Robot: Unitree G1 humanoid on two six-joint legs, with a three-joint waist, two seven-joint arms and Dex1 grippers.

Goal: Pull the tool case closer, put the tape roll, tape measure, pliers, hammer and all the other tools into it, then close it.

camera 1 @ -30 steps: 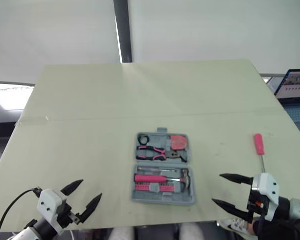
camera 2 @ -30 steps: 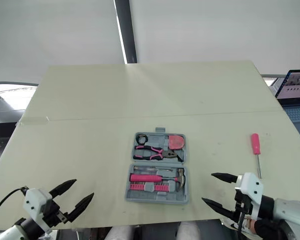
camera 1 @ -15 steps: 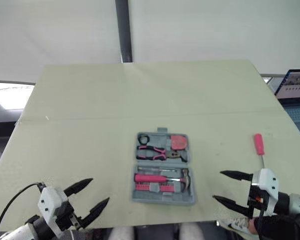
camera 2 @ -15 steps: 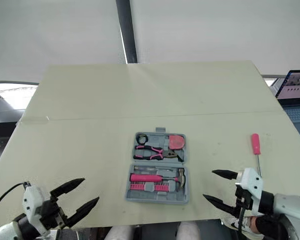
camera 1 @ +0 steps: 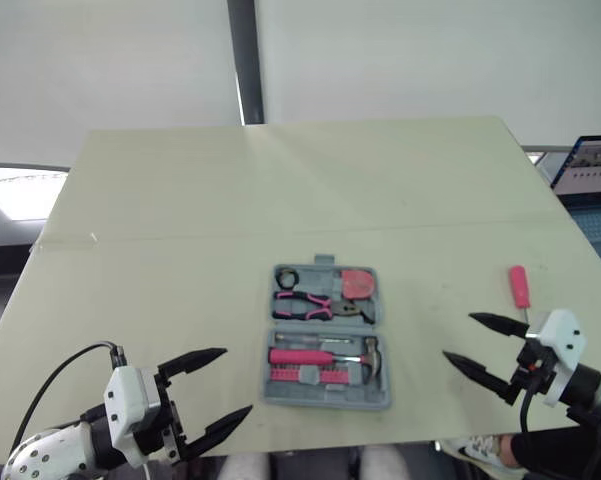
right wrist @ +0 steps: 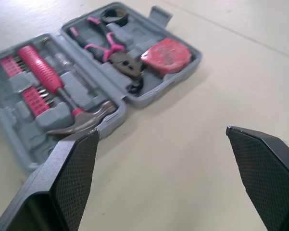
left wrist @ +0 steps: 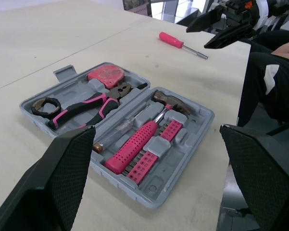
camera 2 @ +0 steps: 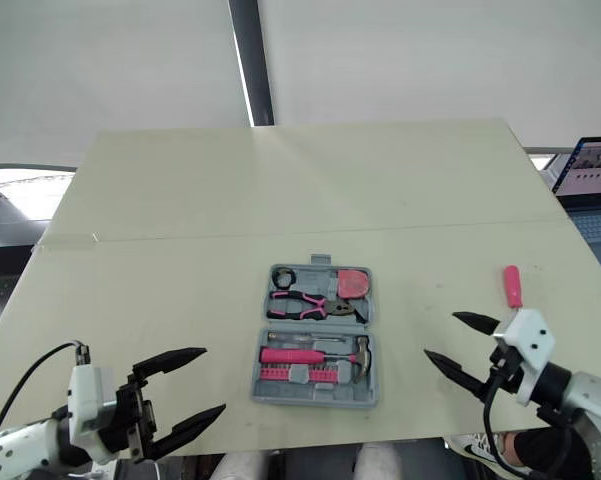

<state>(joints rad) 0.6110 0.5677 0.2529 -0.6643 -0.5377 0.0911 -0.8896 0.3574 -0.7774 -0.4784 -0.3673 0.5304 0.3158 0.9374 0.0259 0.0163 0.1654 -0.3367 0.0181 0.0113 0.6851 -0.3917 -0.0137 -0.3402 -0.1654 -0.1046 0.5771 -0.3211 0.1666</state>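
- Left gripper point(camera 1: 235, 381) has swung in toward case point(camera 1: 330, 401); right gripper point(camera 1: 458, 336) out toward screwdriver point(camera 1: 519, 287).
- Both wide open, empty.
- Screwdriver lies loose on worktop point(camera 1: 180, 220); probably the right gripper's next grasp.

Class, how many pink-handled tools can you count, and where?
3: pink-and-black pliers in the far half of the open grey plastic tool case, pink-handled hammer in its near half, pink-handled screwdriver loose on the pale table, right of it.

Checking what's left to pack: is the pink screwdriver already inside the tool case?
No, the pink screwdriver lies on the table to the right of the open tool case.
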